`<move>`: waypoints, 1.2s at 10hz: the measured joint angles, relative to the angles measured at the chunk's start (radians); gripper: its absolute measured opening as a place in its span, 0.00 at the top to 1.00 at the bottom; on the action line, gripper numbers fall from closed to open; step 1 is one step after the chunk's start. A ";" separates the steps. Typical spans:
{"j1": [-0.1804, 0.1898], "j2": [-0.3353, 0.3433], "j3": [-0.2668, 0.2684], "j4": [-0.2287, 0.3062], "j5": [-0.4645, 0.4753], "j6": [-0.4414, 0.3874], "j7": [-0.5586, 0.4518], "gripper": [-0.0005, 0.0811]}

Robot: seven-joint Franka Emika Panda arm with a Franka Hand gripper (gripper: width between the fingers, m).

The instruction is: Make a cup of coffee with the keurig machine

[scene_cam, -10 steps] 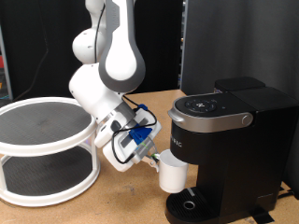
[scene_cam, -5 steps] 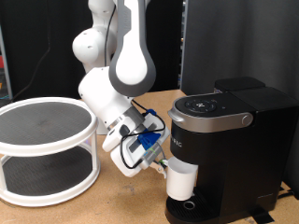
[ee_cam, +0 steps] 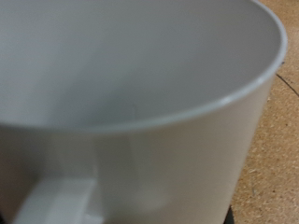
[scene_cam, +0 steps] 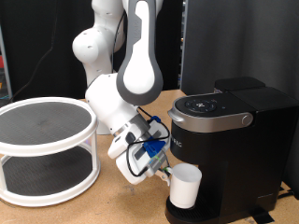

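Note:
The white cup (scene_cam: 184, 187) stands upright on or just above the drip tray at the foot of the black keurig machine (scene_cam: 229, 140), under its brew head. My gripper (scene_cam: 163, 174) is at the cup's side towards the exterior view's left and is shut on the cup. The machine's lid is down, with the button panel (scene_cam: 207, 105) on top. In the wrist view the cup (ee_cam: 140, 103) fills the frame, its handle (ee_cam: 56, 201) close to the camera. My fingers do not show in that view.
A white two-tier round rack (scene_cam: 47, 140) stands on the wooden table (scene_cam: 112, 205) at the exterior view's left. A black panel (scene_cam: 234, 42) rises behind the machine. The arm's black cable bundle (scene_cam: 142, 149) hangs close to the machine's front.
The arm has moved down and towards the exterior view's right, carrying the cup from beside the machine's front down to the drip tray.

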 joint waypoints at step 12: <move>-0.008 0.007 -0.025 -0.047 -0.060 -0.092 0.034 0.06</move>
